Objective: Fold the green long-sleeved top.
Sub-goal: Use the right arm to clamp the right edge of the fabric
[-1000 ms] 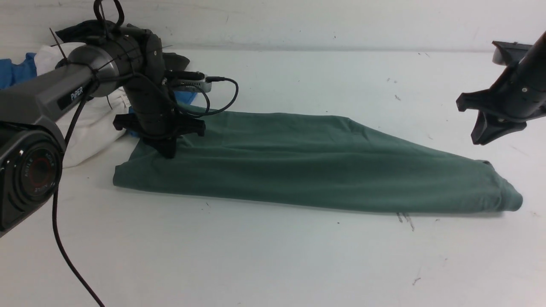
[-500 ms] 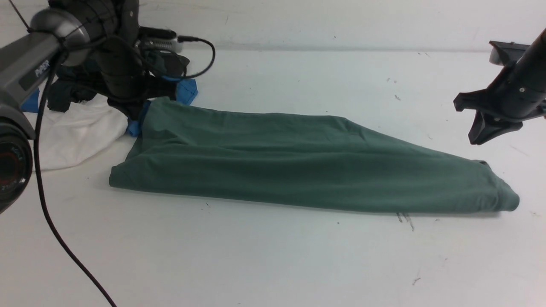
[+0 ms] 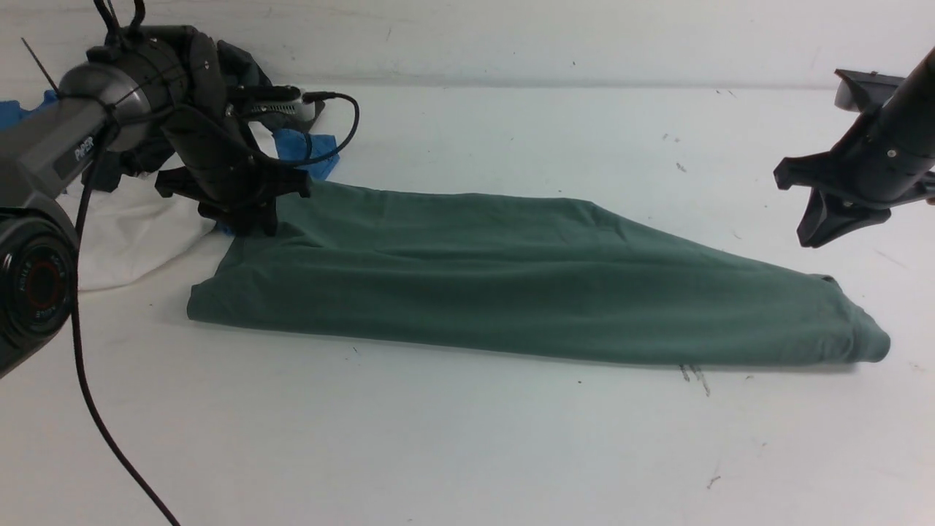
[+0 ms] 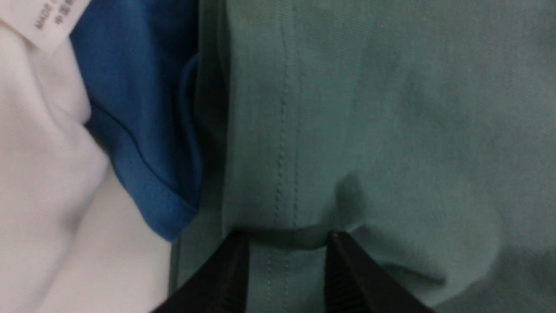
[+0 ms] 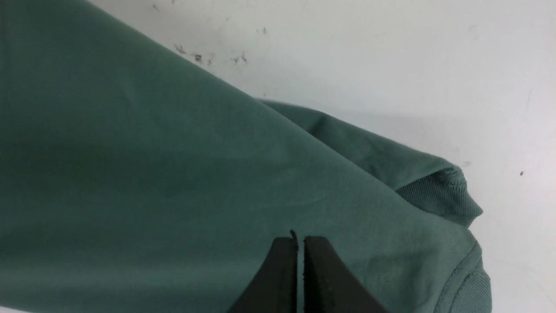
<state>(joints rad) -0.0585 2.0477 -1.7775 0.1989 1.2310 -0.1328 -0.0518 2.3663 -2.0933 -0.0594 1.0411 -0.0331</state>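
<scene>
Obs.: your green long-sleeved top (image 3: 526, 277) lies flat on the white surface (image 3: 467, 438), folded into one long band. The band runs across the front view, broad at the robot's left and tapering toward the right. Neither end is lifted.

Left side: your left tool (image 3: 250, 225) is down at the far left corner of the top. In the left wrist view (image 4: 286, 239) its two black fingers (image 4: 226, 278) stand apart. They straddle the double-stitched hem, and a small raised ridge of green cloth sits between the tips. Nothing is clamped.

Neighbours: a blue garment (image 4: 143, 113) lies right against that hem edge. A white garment (image 3: 139, 226) with a printed label (image 4: 43, 17) lies beyond the blue one. A dark garment (image 3: 241, 62) sits behind the left arm, only partly in view.

Right side: your right tool (image 3: 812, 232) hangs in the air above the narrow right end, clear of the cloth. In the right wrist view (image 5: 299, 241) its fingers are pressed together with nothing between them. Below them a ribbed edge (image 5: 438, 191) shows at the tip of the fold.
</scene>
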